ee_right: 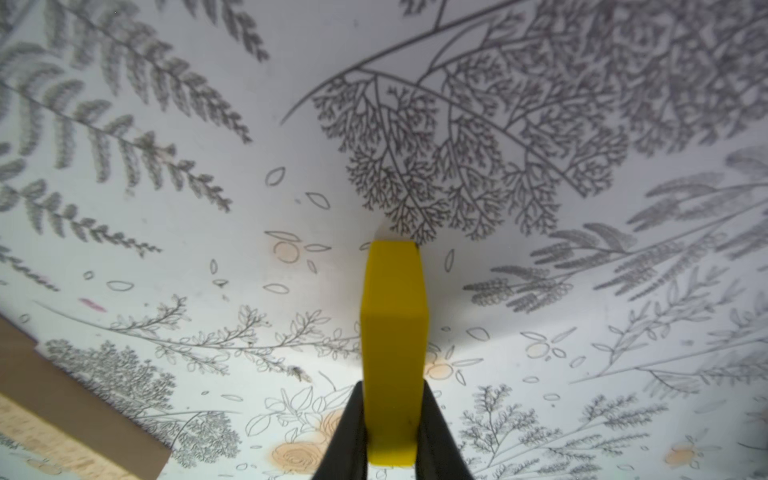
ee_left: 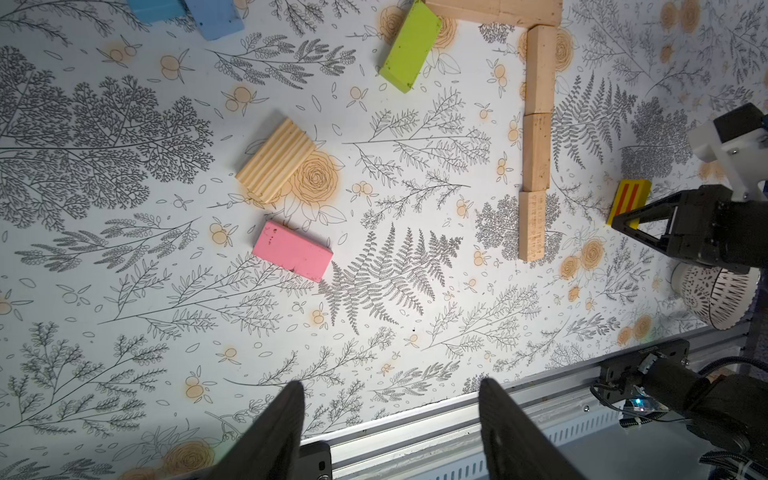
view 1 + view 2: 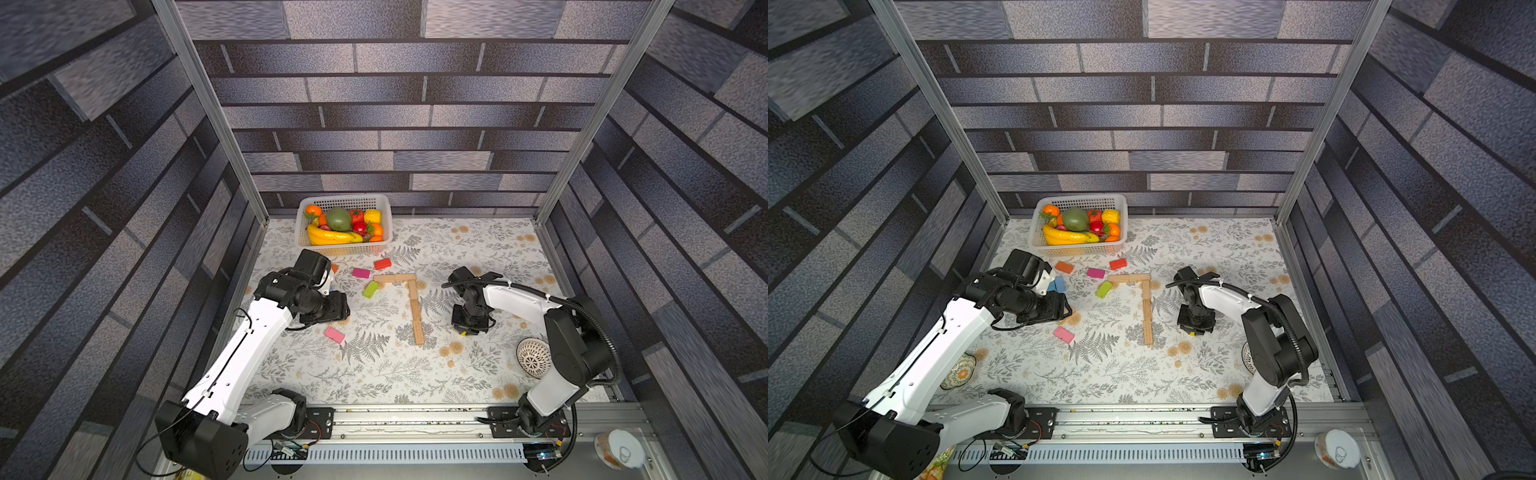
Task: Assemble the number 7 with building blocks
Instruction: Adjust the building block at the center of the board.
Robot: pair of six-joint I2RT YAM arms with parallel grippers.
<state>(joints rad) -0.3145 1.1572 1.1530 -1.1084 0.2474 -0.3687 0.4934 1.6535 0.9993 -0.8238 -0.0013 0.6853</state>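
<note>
Tan building blocks form the number 7 in both top views, a short bar (image 3: 395, 278) joined to a longer stem (image 3: 415, 311). My right gripper (image 1: 392, 386) is shut on a yellow block (image 1: 394, 316), low over the cloth just right of the stem's lower end (image 2: 532, 224). My left gripper (image 2: 390, 390) is open and holds nothing, left of the figure. Loose blocks lie around: pink (image 3: 334, 335), green (image 3: 370, 289), magenta (image 3: 361, 273), red (image 3: 382, 263), orange (image 3: 1064, 267), blue (image 3: 1057, 284) and a ribbed tan one (image 2: 276, 160).
A white basket (image 3: 345, 248) of toy fruit stands at the back left. A patterned white bowl (image 3: 534, 357) sits by the right arm and a small dish (image 3: 959, 372) under the left arm. A metal rail (image 3: 415, 419) runs along the front edge.
</note>
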